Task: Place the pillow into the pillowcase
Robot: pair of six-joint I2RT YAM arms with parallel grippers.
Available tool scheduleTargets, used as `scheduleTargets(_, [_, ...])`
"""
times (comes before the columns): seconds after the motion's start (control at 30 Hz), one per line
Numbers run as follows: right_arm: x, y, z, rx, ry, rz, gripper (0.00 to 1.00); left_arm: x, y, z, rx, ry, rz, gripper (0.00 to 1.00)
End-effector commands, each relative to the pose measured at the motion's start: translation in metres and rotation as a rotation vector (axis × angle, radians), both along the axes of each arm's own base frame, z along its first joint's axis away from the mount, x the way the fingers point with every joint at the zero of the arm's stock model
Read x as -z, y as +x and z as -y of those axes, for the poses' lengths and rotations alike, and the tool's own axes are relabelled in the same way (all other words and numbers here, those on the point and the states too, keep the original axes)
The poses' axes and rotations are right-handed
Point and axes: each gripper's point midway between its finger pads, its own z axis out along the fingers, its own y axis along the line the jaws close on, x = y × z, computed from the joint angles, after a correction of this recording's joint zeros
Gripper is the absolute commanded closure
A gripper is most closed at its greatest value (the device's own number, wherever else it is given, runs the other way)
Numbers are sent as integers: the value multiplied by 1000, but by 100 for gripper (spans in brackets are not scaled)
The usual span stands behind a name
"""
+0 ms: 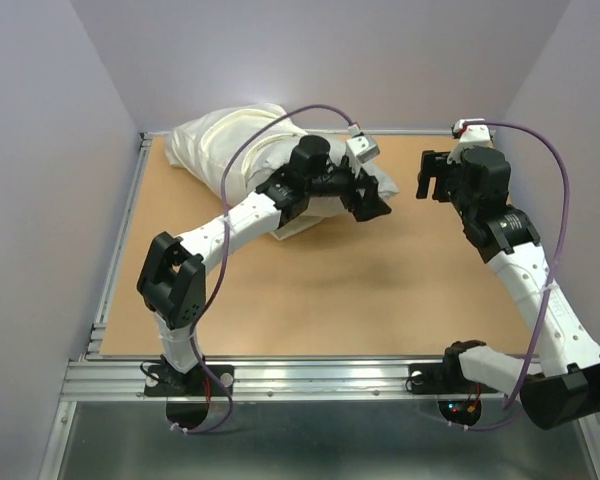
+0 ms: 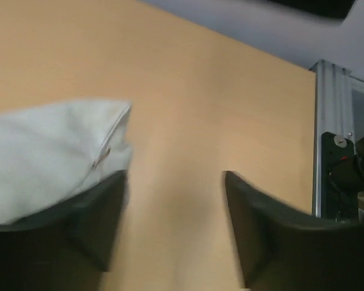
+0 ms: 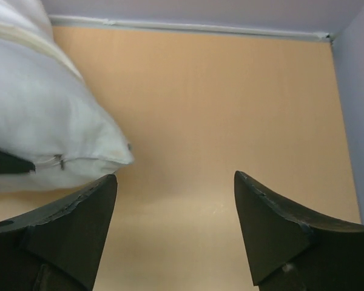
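Grippers, top view: the left gripper (image 1: 373,207) reaches over the right end of the pillow (image 1: 385,181), jaws apart and holding nothing. The right gripper (image 1: 426,177) hangs spread and empty just to the right, apart from the fabric. We find the pillow at the far left of the table (image 1: 330,290). Its far end lies under or inside the cream pillowcase (image 1: 215,135); we cannot tell which.

Left wrist view: the pillow (image 2: 54,154) shows its zippered corner just beside one jaw. It is outside the gap, not between the jaws.

Right wrist view: the pillow (image 3: 48,115) fills the left side, near one jaw. A cream hem band of the pillowcase (image 3: 24,33) lies above it.

Handling, as we judge it: the pillow is light, soft and compressible, so pinch a corner or seam deeply. The pillowcase is thin and limp. Grip it at the hem, since a single layer may slip or fold.
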Motion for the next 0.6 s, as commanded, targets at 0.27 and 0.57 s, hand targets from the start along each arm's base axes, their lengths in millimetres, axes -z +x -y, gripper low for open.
scheduleTargets(0.27, [80, -3, -88, -329, 322, -385, 8, -232, -60, -50, 116, -317, 309, 1])
scheduleTargets(0.57, [143, -11, -81, -229, 790, -721, 0, -132, 87, -134, -418, 356, 424, 1])
